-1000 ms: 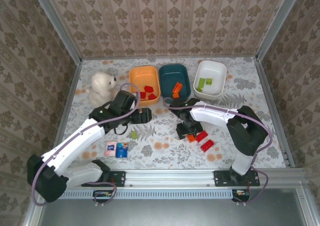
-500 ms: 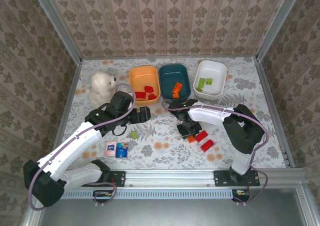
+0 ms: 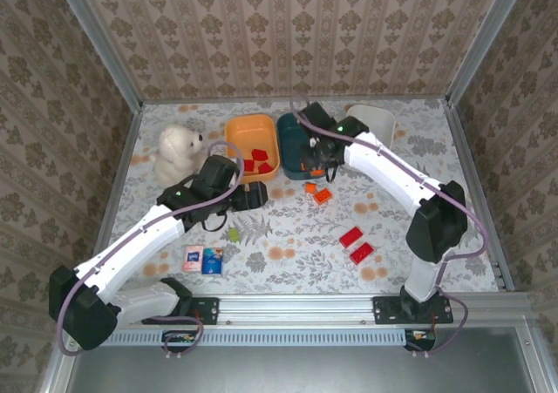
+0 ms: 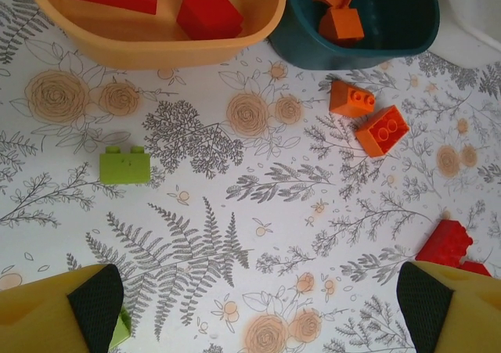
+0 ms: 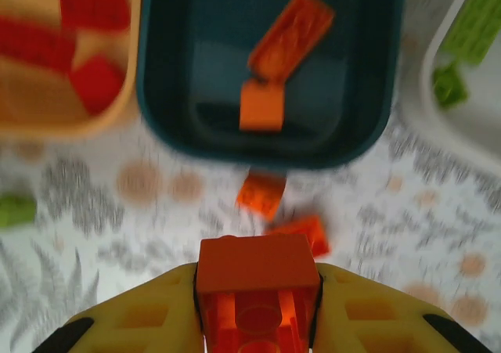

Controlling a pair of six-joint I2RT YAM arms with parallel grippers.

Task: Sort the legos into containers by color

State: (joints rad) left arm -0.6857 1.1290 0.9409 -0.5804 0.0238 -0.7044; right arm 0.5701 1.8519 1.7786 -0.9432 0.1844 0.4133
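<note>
My right gripper (image 5: pixel 257 286) is shut on an orange lego (image 5: pixel 254 263), held above the cloth just in front of the dark teal container (image 5: pixel 266 71), which holds two orange legos (image 5: pixel 291 32). From above, the right gripper (image 3: pixel 312 163) hangs at the teal container's (image 3: pixel 292 132) near rim. Two orange legos (image 3: pixel 316 192) lie on the table below it. The orange container (image 3: pixel 248 136) holds red legos, and the white container (image 5: pixel 470 95) holds green ones. My left gripper (image 3: pixel 258 199) stands open over bare cloth, with a green lego (image 4: pixel 124 166) ahead of it.
Two red legos (image 3: pixel 356 244) lie at the front right. A white stuffed bear (image 3: pixel 177 152) sits at the left and a pink and a blue packet (image 3: pixel 203 260) lie at the front left. A second green lego (image 4: pixel 119 331) lies by my left finger.
The right gripper shut on an orange lego at mid-table, lifted it and swung back to the teal container, uncovering two orange legos. The left arm barely shifted.
</note>
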